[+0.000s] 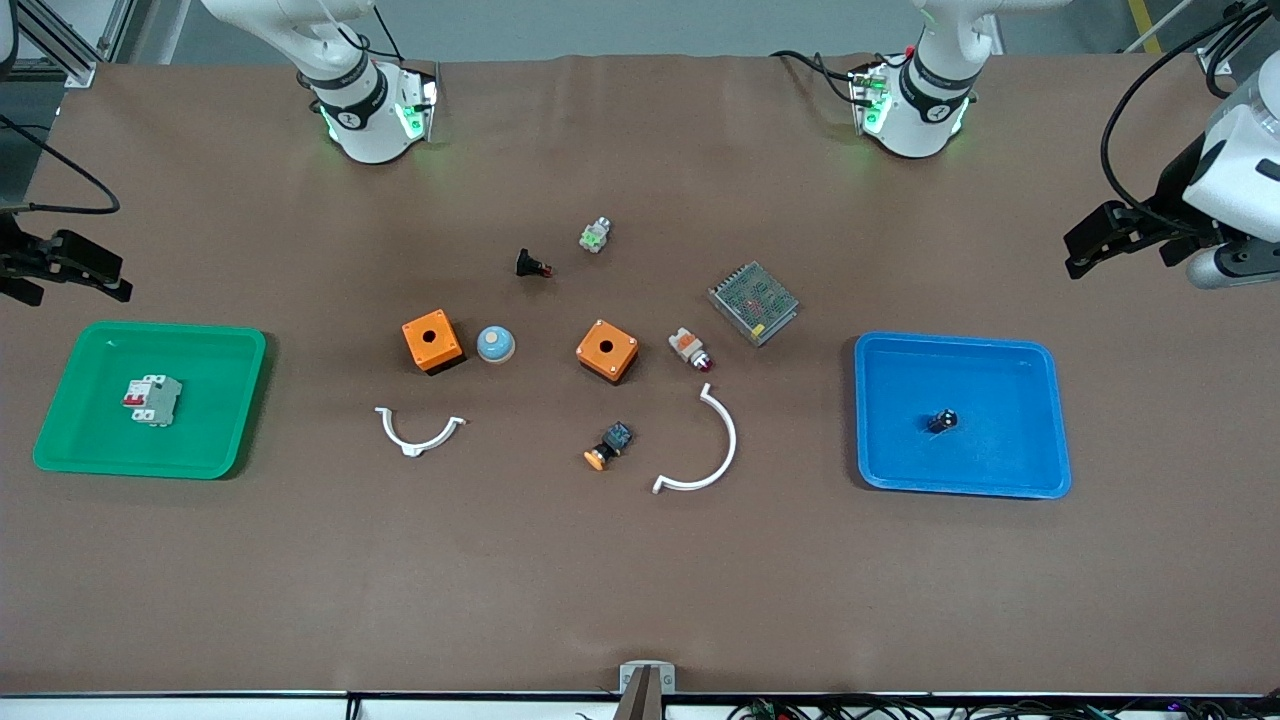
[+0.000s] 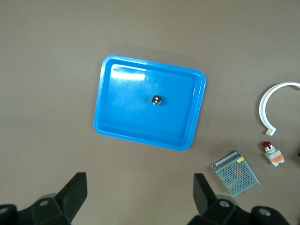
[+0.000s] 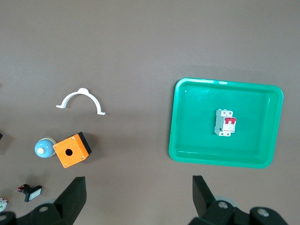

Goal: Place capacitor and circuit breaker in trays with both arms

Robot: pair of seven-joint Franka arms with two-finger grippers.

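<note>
The circuit breaker, a white-and-grey block with red levers, lies in the green tray toward the right arm's end of the table; it also shows in the right wrist view. The capacitor, a tiny black cylinder, lies in the blue tray toward the left arm's end, and shows in the left wrist view. My left gripper is open and empty, raised over bare table beside the blue tray. My right gripper is open and empty, raised over bare table beside the green tray.
Between the trays lie two orange boxes, a blue dome button, two white curved clips, a mesh power supply, a black push-button, a white-and-orange button and an orange-capped button.
</note>
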